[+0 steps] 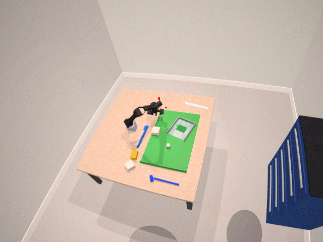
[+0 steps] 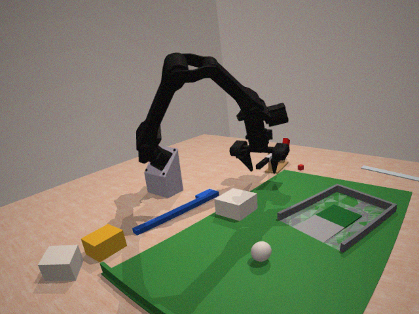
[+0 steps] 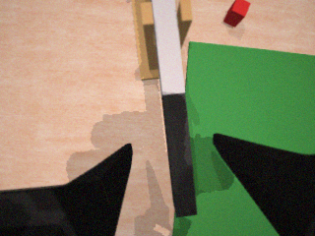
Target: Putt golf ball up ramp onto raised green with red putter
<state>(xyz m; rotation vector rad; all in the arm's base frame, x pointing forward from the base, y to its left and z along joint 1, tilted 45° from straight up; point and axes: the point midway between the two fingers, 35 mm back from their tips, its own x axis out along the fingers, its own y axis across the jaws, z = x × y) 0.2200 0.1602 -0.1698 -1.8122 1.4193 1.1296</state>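
Black claw (image 2: 260,158) is hanging released, its fingers straddling the putter's dark grip (image 3: 178,154) without touching; the putter (image 3: 167,46) is resting on a wooden stand (image 3: 144,44) beside the green mat (image 2: 236,270).

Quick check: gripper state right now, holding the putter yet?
Gripper: open, holding nothing; its fingers straddle the dark grip end of the red putter, which rests on its wooden stand.

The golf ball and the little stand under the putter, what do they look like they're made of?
The golf ball looks like smooth, matte white plastic, with no dimples visible. The stand under the putter looks like pale, unfinished wood: tan, flat-sided, yellower and darker than the table top. Neither is certain.
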